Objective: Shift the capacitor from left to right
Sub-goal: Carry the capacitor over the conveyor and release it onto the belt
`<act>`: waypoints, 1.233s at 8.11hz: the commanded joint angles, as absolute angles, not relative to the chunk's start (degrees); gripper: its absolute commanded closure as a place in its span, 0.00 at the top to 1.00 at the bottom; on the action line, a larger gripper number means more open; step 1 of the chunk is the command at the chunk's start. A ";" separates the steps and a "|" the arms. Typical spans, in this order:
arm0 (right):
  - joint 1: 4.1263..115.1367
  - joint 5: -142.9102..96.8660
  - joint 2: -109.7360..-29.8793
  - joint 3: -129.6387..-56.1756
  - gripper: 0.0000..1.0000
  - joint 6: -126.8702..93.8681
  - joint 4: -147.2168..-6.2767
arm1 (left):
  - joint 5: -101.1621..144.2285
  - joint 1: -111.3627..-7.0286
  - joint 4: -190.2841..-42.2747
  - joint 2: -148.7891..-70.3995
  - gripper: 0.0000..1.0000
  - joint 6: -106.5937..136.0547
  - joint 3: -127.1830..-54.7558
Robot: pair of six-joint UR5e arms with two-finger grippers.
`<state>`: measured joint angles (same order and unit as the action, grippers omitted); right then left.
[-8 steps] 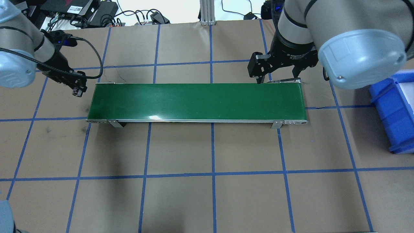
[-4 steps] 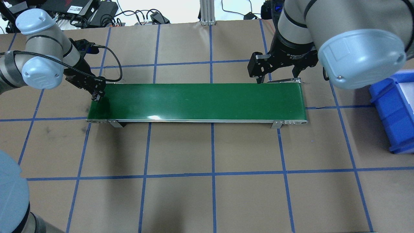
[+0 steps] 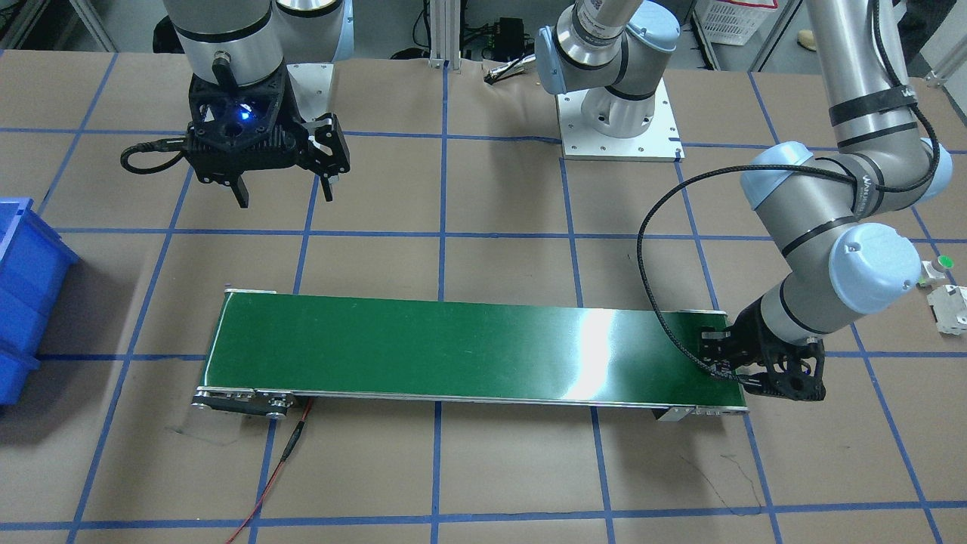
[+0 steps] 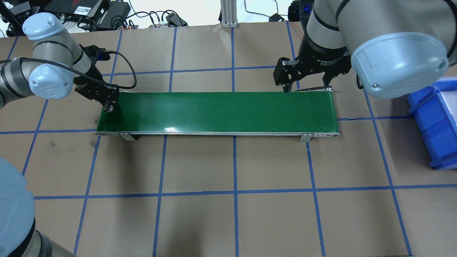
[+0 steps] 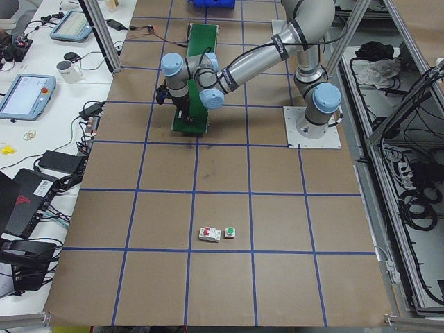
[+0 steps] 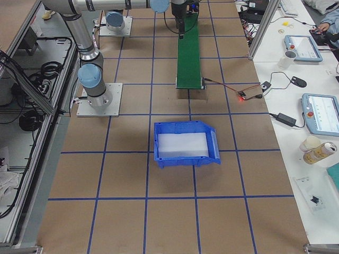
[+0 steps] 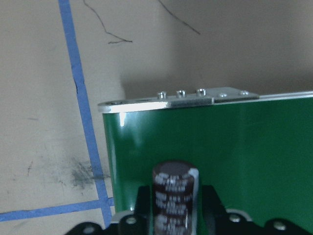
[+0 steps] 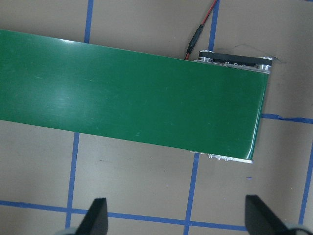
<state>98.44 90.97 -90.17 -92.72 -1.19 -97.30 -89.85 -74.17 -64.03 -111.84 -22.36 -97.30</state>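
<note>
Brown-papered table point(image 4: 200, 164) with a blue tape grid. The green conveyor belt point(image 4: 221, 112) runs across the middle, and the blue bin point(image 4: 425, 117) sits off the robot's right end. Right gripper point(image 3: 284, 190) hangs over the table beside the belt's right end, jaws spread wide, nothing in them. Left gripper point(image 4: 109, 106) is low over the belt's left end, jaws narrow and clamped on the capacitor point(image 7: 175, 196). So the part is in the left gripper, just over the green surface near the end roller; can't tell if it touches the belt. Handling, my read: light, rigid can in a smooth sleeve, so a bit slippery, and likely to roll or tip if released badly. It's stubby, so not much to hold. Best hold is across the mid-body with pads on opposite sides. The wrist view shows roughly that: fingers point(image 7: 143, 200) flank the lower body and the far end pokes out past the tips. Moderate squeeze only, since the can probably dents.
</note>
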 commanded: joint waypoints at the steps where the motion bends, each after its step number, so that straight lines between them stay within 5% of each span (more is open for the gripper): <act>1: 98.44 91.05 -90.18 -92.72 1.00 -1.14 -97.29 | -90.17 -74.97 -65.64 -108.56 1.00 -18.81 -97.29; 5: 98.44 91.23 -89.91 -92.72 1.00 -1.14 -97.38 | -90.09 -79.00 -73.02 -92.83 1.00 -18.19 -97.38; 10: 98.44 91.84 -80.90 -92.81 1.00 -1.05 -99.13 | -92.63 -83.76 -79.54 -89.74 1.00 -7.21 -97.29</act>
